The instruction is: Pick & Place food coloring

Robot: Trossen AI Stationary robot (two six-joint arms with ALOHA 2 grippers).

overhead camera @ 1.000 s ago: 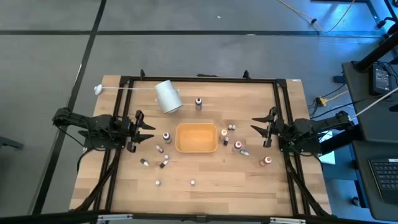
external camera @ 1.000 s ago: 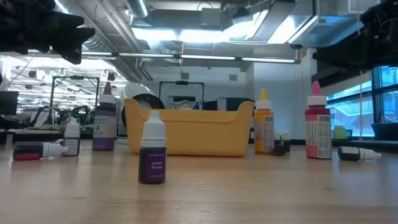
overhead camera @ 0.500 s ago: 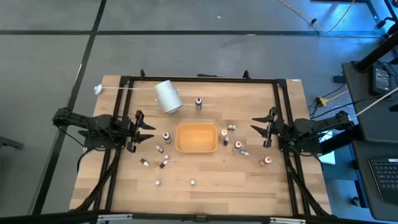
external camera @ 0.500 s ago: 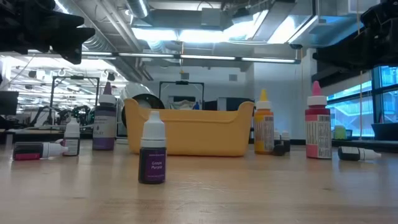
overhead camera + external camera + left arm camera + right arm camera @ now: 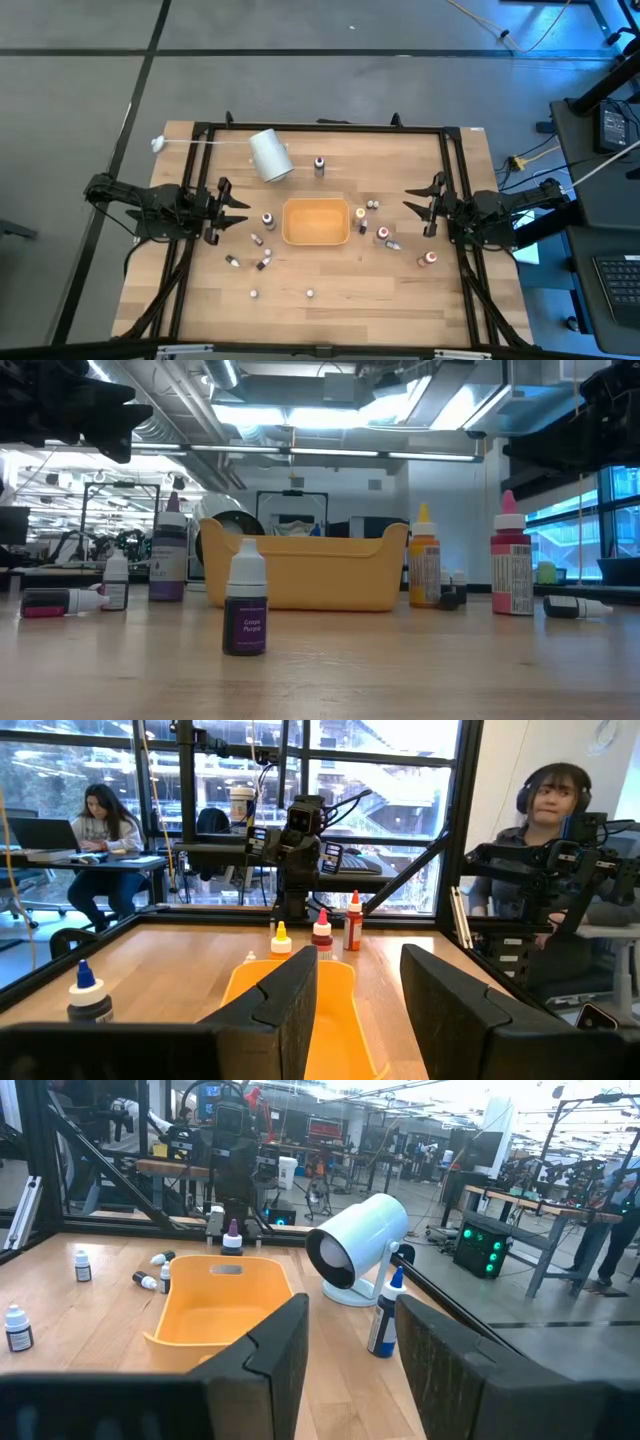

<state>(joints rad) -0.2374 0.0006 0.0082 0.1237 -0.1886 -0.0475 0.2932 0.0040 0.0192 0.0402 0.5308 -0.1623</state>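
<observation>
Orange tray (image 5: 316,222) centred among scattered bottles (image 5: 268,220); left gripper (image 5: 236,211) and right gripper (image 5: 417,208) flanked it, jaws parted, empty.

The orange tray (image 5: 316,221) fills the middle of the table (image 5: 330,160), with food coloring bottles (image 5: 268,220) crowding its left side and more bottles (image 5: 381,234) crowding its right, so both flanks are tight. At the far left the white cylinder (image 5: 269,154) lies tipped, with one bottle (image 5: 319,164) just right of it; the far right corner is bare wood. The near strip holds only two small bottles (image 5: 310,293), well apart, with room between.
</observation>
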